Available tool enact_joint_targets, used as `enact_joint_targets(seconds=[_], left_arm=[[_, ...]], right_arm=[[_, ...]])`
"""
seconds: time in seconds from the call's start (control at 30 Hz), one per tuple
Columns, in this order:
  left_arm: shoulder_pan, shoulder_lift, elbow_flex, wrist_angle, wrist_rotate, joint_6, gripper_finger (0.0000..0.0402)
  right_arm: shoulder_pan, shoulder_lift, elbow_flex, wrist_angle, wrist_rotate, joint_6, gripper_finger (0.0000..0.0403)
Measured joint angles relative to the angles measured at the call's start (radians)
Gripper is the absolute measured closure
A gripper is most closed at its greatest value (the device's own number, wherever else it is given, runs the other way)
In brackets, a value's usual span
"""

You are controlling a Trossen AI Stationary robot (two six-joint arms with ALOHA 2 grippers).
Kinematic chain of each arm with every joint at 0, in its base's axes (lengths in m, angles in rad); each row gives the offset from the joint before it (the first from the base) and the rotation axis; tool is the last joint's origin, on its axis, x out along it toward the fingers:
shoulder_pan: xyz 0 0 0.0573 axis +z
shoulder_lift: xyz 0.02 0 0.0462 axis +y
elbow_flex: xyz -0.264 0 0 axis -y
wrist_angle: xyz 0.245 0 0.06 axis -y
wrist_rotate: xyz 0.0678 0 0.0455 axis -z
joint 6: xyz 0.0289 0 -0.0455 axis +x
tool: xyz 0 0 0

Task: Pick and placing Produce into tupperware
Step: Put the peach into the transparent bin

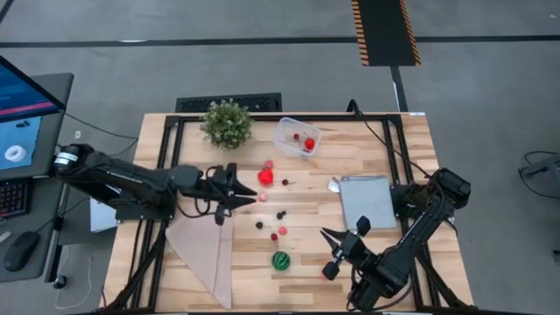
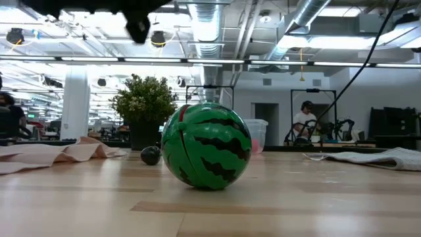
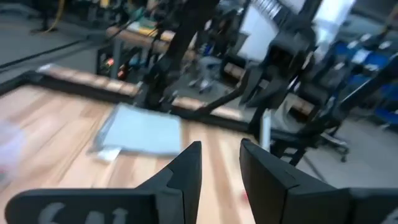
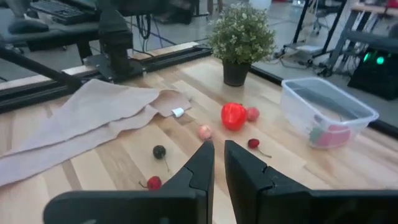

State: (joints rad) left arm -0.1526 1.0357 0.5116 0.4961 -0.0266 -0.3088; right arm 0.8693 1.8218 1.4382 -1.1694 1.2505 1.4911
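Observation:
The produce lies scattered on the table's middle: a red piece (image 1: pixel 265 178) (image 4: pixel 233 116), pink pieces (image 1: pixel 261 198) (image 4: pixel 204 132), dark ones (image 1: pixel 259 225) (image 4: pixel 160 151) and the green striped ball (image 1: pixel 280 260) (image 2: pixel 206 146). The clear tupperware (image 1: pixel 297 137) (image 4: pixel 326 112) stands near the far edge with red pieces inside. My left gripper (image 1: pixel 249 199) (image 3: pixel 221 158) hovers open and empty above the pink piece. My right gripper (image 4: pixel 219 155) (image 1: pixel 325 254) waits right of the ball, its fingers drawn together to a slit, holding nothing.
A potted plant (image 1: pixel 227 122) (image 4: pixel 241 34) stands left of the tupperware. A beige cloth (image 1: pixel 206 249) (image 4: pixel 93 118) lies at the near left, and a grey-blue sheet (image 1: pixel 367 199) (image 3: pixel 143 130) at the right. People sit in the room behind.

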Motion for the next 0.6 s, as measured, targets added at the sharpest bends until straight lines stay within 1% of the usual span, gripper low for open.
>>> enact_joint_targets(seconds=[0.1, 0.17, 0.27, 0.47, 0.6], left_arm=[[-0.048, -0.018, -0.04, 0.016, -0.082, 0.01, 0.0304], [-0.077, -0.017, -0.065, 0.041, -0.115, 0.023, 0.0304], [-0.125, -0.009, -0.089, 0.089, -0.151, 0.046, 0.0304], [-0.224, -0.008, -0.152, 0.223, -0.186, 0.081, 0.0304], [-0.264, -0.007, -0.157, 0.205, -0.258, 0.081, 0.0304]], right_arm=[[-0.002, -0.004, 0.013, 0.003, -0.029, -0.05, 0.0341], [-0.007, -0.003, 0.019, -0.001, -0.082, -0.076, 0.0341], [-0.014, -0.003, 0.038, -0.003, -0.188, -0.101, 0.0341], [-0.045, -0.003, 0.068, 0.002, -0.503, -0.104, 0.0341], [-0.072, -0.004, 0.082, 0.034, -0.696, -0.104, 0.0341]])
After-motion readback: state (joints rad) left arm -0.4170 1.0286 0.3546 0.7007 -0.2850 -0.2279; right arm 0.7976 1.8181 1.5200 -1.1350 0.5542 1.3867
